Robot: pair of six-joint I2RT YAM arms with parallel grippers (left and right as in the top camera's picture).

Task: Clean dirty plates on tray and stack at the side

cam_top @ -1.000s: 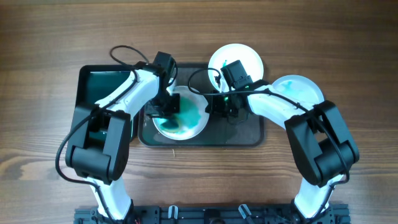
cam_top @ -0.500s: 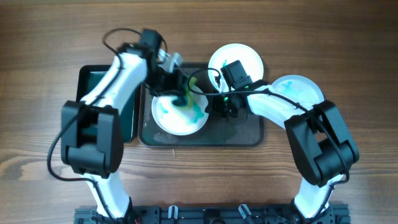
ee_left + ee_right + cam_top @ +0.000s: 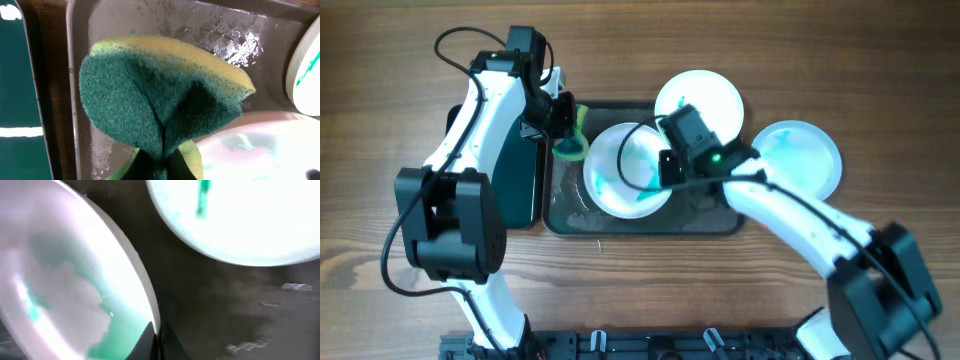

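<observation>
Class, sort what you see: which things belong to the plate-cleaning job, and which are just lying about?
Job: middle plate in the right claw; far plate; right plate; grey tray; sponge in the left claw.
Lying about: black side tray; wooden table.

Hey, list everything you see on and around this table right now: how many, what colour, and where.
tray: one, dark grey, wet, middle of the table
plates: three, white with teal smears; one held above the tray, one at the tray's far rim, one on the table right of the tray
sponge: one, yellow with a green face, folded, over the tray's left end
small tray: one, black with teal inside, left of the grey tray
table: one, brown wood
left gripper: shut on the sponge
right gripper: pinching the rim of the plate above the tray
</observation>
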